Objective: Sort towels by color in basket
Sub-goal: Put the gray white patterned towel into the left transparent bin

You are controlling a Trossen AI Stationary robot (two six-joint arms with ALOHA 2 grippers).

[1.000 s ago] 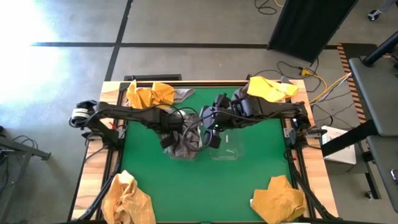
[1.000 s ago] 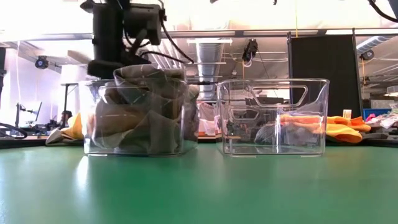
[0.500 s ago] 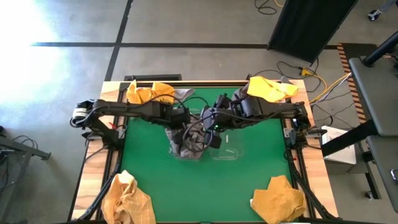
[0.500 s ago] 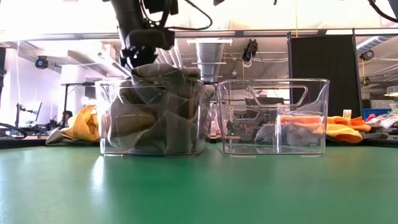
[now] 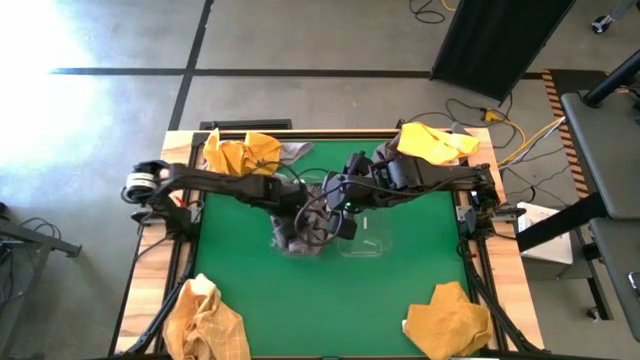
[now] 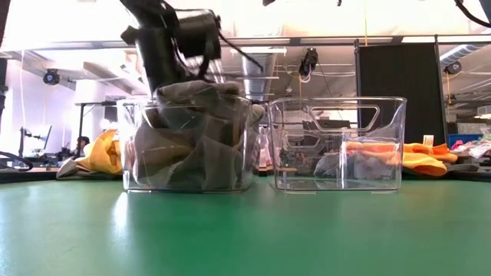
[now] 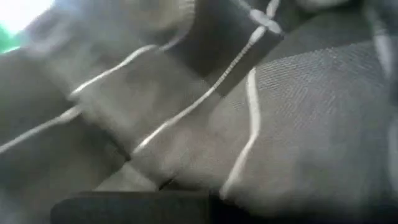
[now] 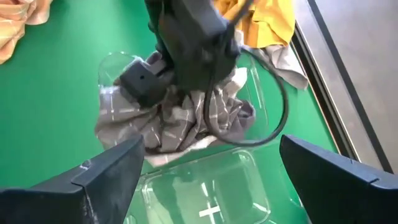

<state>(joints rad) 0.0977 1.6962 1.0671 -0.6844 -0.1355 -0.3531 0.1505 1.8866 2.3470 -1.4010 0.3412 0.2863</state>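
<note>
Green matting covers the worktop (image 5: 250,280), framed by a pale wooden border, with a grey floor around it. Two clear plastic bins stand side by side near the middle. One bin (image 6: 188,144) is packed with grey towels (image 8: 180,115) that bulge above its rim; the other bin (image 6: 336,142) beside it is empty.

The left end effector (image 5: 305,215) is pressed down into the grey towels inside the full bin, its wrist view filled with striped grey cloth (image 7: 205,124); whether its fingers are apart or closed cannot be told. The right end effector (image 5: 345,212) hovers high above the empty bin, its two fingers (image 8: 93,180) spread wide apart and holding nothing.

Mustard-yellow towels lie in heaps at the worktop's corners: one (image 5: 240,152) at the far left with a scrap of grey cloth (image 5: 292,152) beside it, one (image 5: 435,142) at the far right, one (image 5: 207,318) at the near left, one (image 5: 450,318) at the near right.
</note>
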